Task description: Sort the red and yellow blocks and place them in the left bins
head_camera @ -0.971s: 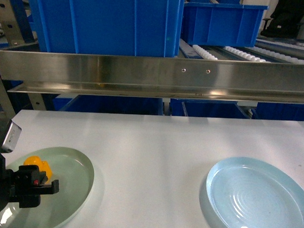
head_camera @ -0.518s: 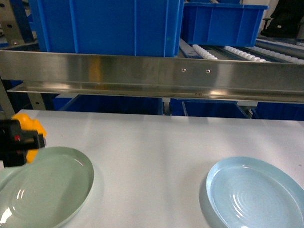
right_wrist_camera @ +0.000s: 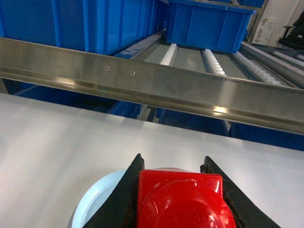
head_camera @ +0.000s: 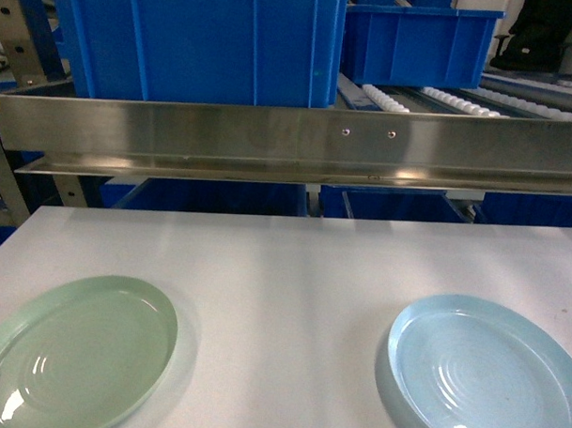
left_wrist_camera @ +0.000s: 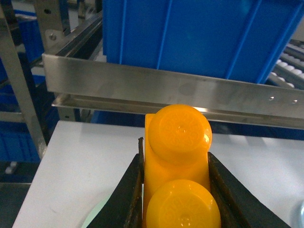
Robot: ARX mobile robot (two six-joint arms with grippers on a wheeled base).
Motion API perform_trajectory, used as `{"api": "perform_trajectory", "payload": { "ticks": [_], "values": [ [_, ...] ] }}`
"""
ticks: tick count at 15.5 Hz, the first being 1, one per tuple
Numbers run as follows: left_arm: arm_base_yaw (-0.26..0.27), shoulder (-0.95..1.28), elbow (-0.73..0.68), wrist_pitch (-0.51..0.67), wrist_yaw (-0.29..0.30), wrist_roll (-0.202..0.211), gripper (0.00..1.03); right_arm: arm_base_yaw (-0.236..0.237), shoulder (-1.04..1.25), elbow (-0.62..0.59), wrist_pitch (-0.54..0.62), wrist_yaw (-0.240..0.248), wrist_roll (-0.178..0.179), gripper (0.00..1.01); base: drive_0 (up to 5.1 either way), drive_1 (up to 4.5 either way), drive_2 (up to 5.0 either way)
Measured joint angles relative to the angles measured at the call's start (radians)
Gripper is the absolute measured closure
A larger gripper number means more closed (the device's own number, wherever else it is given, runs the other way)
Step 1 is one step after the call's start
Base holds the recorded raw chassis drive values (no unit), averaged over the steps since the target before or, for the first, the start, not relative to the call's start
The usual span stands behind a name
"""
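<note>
A white table (head_camera: 293, 271) fills the lower half. Behind it, at 12 o'clock, a stainless steel rail (head_camera: 288, 144) spans the full width. Above the rail stand large blue storage bins (head_camera: 198, 42), with white conveyor rollers (head_camera: 459, 100) toward 2 o'clock. Soft overhead light glints off the rail.

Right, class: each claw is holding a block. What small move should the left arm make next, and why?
Probably keep the yellow plastic studded block held up while the robot shifts left toward the left bins. The left claw is shut on that block, raised above the white table. The right claw holds a red plastic block over the pale blue plate.
</note>
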Motion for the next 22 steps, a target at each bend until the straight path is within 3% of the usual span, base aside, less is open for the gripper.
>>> {"api": "perform_trajectory", "payload": {
  "ticks": [2,4,7,16,22],
  "values": [
    [-0.042,-0.045,0.006,0.001,-0.032,0.01,0.75,0.0,0.0,0.0,0.0,0.0,0.0,0.73,0.0,0.0,0.0],
    [-0.076,-0.056,0.01,0.041,-0.066,0.06,0.75,0.0,0.0,0.0,0.0,0.0,0.0,0.73,0.0,0.0,0.0],
    [-0.081,-0.075,0.018,0.063,-0.068,0.101,0.76,0.0,0.0,0.0,0.0,0.0,0.0,0.73,0.0,0.0,0.0],
    [-0.085,-0.073,0.019,0.064,-0.069,0.108,0.76,0.0,0.0,0.0,0.0,0.005,0.0,0.73,-4.4,2.11,2.3],
    [-0.082,-0.07,0.019,0.062,-0.072,0.108,0.76,0.0,0.0,0.0,0.001,0.004,0.0,0.73,-4.1,-0.35,4.5]
  ]
}}
